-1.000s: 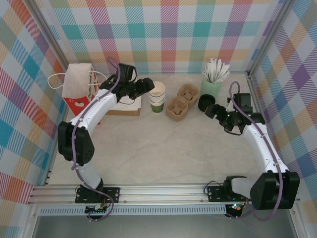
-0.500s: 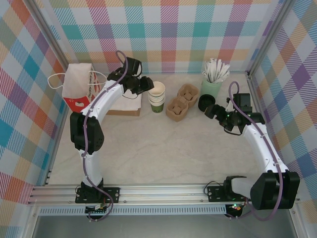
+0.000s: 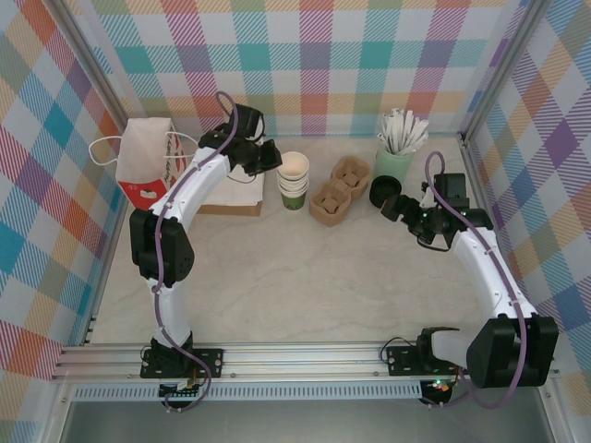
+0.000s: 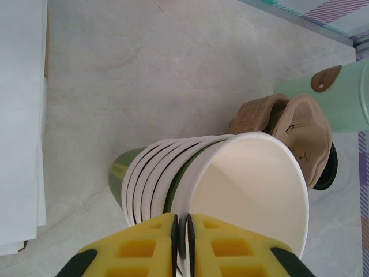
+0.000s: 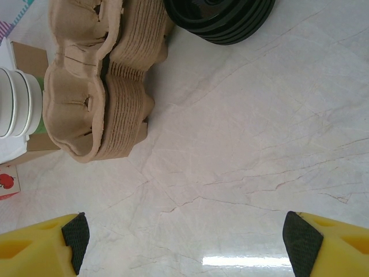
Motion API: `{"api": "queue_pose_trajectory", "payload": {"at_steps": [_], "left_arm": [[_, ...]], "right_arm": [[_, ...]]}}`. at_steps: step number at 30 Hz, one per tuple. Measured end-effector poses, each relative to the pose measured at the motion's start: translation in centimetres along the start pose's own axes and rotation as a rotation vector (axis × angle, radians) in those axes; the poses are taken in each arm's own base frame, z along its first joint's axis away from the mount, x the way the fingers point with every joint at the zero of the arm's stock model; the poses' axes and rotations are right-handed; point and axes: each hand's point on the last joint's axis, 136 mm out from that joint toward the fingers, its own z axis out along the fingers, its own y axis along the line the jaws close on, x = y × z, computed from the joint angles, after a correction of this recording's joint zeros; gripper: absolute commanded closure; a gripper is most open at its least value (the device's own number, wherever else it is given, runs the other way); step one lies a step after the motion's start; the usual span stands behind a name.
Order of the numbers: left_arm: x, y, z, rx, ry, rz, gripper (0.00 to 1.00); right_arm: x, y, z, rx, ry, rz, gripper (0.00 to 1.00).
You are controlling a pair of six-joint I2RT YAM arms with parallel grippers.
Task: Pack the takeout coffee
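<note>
Takeout coffee cup (image 4: 253, 184), open-topped, tops the green stack (image 3: 293, 192) at the far middle of the worktop (image 3: 305, 277); we note the left hand (image 4: 180, 236) pinched on its rim, the right hand (image 5: 187, 234) spread wide and empty beside the black lids (image 5: 222, 17).

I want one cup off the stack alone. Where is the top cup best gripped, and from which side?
Pinch the top cup at its rim, coming from above with one finger inside and one outside. Its mouth faces up and the stack below hides its wall, so only the rim band is free. The left gripper sits there, jaws closed on that rim.
</note>
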Motion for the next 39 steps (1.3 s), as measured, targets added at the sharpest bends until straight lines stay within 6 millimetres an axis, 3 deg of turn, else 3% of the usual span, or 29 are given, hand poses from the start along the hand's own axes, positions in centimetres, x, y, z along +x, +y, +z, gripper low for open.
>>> {"api": "queue_pose_trajectory", "payload": {"at_steps": [11, 27, 30, 39], "left_arm": [[0.1, 0.0, -0.2, -0.006, 0.009, 0.004, 1.00], [-1.1, -1.5, -2.0, 0.031, -0.029, 0.017, 1.00], [-1.4, -2.1, -3.5, 0.043, -0.046, 0.022, 1.00], [-2.6, -5.2, -11.1, 0.130, -0.167, 0.059, 1.00]], "right_arm": [[0.1, -0.1, 0.0, 0.004, 0.006, -0.007, 0.11], [0.4, -0.3, 0.0, 0.013, 0.016, -0.004, 0.11], [0.4, -0.3, 0.0, 0.013, 0.015, -0.004, 0.11], [0.4, -0.3, 0.0, 0.014, 0.014, -0.004, 0.11]]}}
